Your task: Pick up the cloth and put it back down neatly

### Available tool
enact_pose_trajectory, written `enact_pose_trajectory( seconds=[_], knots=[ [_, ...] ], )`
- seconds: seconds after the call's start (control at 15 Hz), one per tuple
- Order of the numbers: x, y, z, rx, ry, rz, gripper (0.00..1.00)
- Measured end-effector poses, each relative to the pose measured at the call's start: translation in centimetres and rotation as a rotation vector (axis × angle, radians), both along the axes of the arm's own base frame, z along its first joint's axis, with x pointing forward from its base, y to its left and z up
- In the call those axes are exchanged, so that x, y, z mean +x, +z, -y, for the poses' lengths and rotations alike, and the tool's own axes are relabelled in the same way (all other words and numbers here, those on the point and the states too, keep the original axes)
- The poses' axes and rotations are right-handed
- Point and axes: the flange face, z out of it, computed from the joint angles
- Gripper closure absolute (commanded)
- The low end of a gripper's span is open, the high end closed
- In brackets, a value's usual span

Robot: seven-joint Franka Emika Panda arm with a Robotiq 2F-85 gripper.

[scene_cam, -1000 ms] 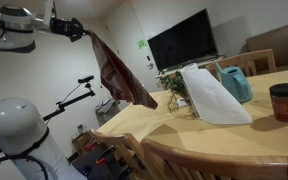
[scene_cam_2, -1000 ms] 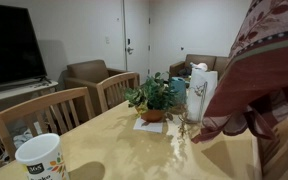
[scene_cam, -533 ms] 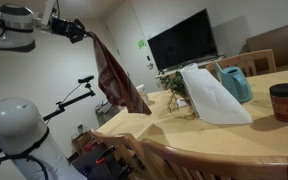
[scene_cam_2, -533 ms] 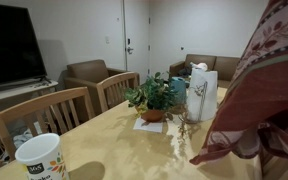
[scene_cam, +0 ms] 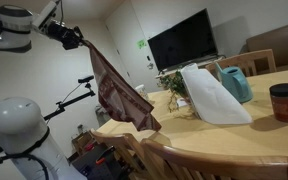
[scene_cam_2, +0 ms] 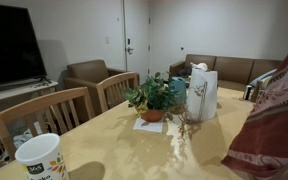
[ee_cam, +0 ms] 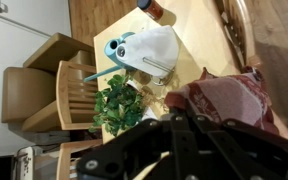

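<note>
Holds the cloth (scene_cam: 117, 88) by one top corner in a clenched gripper (scene_cam: 76, 38) — hangs limp over the table (scene_cam: 224, 142) corner, hem near its edge. Looks soft, light, floppy — best pinched at corners, lowered slowly to lie flat.

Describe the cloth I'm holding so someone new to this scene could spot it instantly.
Start at the long wooden table. Over one end, a cloth hangs from the pincer held high above it. It is dark maroon, soft and mottled, unlike the white paper towel roll standing on the table.
</note>
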Motion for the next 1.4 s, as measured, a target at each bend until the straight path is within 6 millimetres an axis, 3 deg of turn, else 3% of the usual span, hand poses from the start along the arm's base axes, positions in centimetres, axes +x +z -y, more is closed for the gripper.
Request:
enact_pose_trajectory(
  seconds=[0.33,0.6,0.8,1.07,1.4],
  knots=[
    [-0.4,-0.2,0.6,0.013,0.026,-0.109,0.99],
    [0.3,0.3,1.6,0.022,0.019,-0.127,0.99],
    [2.3,-1.0,2.5,0.029,0.012,-0.182,0.99],
    [6.2,-4.1,3.4,0.070,0.022,-0.240,0.97],
    [6.9,-4.9,3.4,0.070,0.020,-0.254,0.99]
  ],
)
